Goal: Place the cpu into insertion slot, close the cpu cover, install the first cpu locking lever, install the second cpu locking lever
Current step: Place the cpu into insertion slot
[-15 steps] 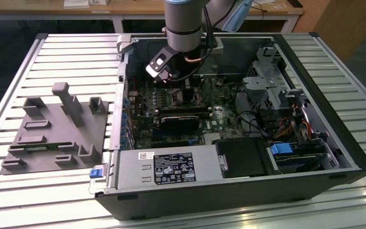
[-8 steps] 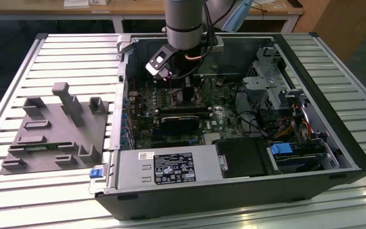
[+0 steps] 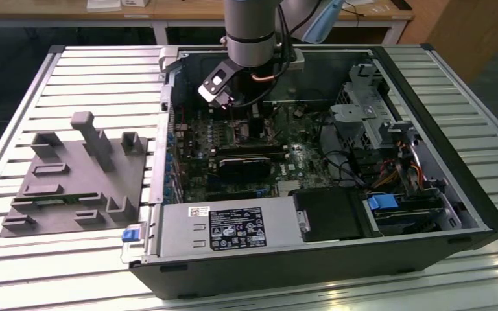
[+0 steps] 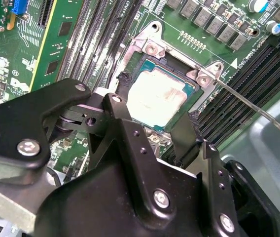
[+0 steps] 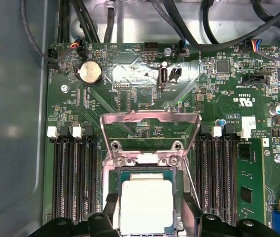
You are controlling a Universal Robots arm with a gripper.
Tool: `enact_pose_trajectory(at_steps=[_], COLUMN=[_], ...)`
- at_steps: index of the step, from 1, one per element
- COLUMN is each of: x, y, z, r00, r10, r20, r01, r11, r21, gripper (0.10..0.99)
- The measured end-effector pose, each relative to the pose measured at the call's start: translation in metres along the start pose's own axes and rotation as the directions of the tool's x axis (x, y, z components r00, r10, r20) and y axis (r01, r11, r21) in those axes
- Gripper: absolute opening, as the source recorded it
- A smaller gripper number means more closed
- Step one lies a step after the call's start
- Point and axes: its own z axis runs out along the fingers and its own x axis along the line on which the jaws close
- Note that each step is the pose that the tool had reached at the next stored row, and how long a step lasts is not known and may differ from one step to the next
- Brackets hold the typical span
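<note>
Second wrist view: black fingers (image 4: pixel 184 133) spread open, gripping nothing; small square silvery-tan cpu (image 4: pixel 157 98) sits in socket (image 4: pixel 177 61) between them. Thin silvery metal cpu cover (image 5: pixel 150 118) stands raised just beyond them.

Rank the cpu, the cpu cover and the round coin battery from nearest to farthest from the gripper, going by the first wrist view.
1. The cpu, seated right at the gripper.
2. The cpu cover, raised open just beyond the cpu.
3. The coin battery, farther across the motherboard, past the cover.
</note>
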Motion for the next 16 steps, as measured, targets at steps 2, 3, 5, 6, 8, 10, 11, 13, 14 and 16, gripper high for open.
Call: enact_pose_trajectory(at_steps=[2,3,5,6,8,10,11,13,14,16], x=[0.0,0.0,0.0,0.0,0.0,0.0,0.0,0.0,0.0,-0.0001], y=[0.0,0.0,0.0,0.0,0.0,0.0,0.0,0.0,0.0,0.0], z=[0.0,0.0,0.0,-0.0001,-0.0001,-0.0001,-0.0001,-0.0001,-0.0001,-0.0001], r00=[1.0,1.0,1.0,1.0,1.0,1.0,1.0,1.0,1.0,1.0], r10=[0.0,0.0,0.0,0.0,0.0,0.0,0.0,0.0,0.0,0.0], r20=[0.0,0.0,0.0,0.0,0.0,0.0,0.0,0.0001,0.0001,0.0001], r01=[0.0,0.0,0.0,0.0,0.0,0.0,0.0,0.0,0.0,0.0], r11=[1.0,1.0,1.0,1.0,1.0,1.0,1.0,1.0,1.0,1.0], r21=[0.0,0.0,0.0,0.0,0.0,0.0,0.0,0.0,0.0,0.0], gripper=[0.537,0.537,0.475,0.416,0.302,0.243,0.243,0.125,0.102,0.102])
